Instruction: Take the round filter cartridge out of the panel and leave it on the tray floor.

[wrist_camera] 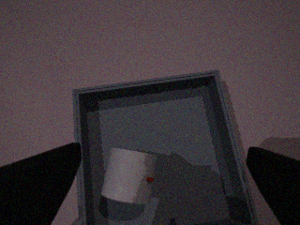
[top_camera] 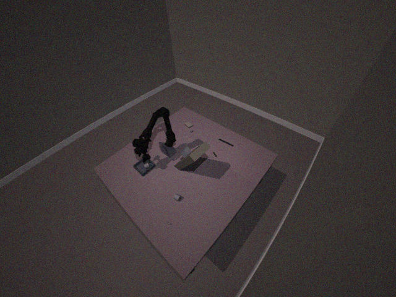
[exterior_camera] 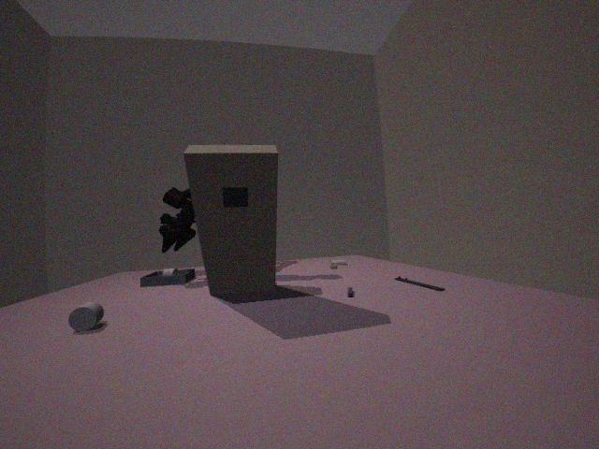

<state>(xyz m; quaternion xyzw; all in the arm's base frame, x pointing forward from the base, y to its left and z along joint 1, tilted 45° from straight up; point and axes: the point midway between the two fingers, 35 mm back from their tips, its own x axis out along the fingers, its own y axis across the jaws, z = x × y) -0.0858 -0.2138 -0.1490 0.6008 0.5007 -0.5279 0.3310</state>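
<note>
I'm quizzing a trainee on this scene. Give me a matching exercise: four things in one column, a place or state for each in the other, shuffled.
Things:
1. filter cartridge
2. gripper
3. service panel
4. grey cylinder

Places or states:
A. lying on its side on the pink table, apart from the tray
B. standing tilted, square hole in its face
C. open, above the tray
D. on the tray floor

Pairs: 1-D, 2-C, 3-B, 4-A
</note>
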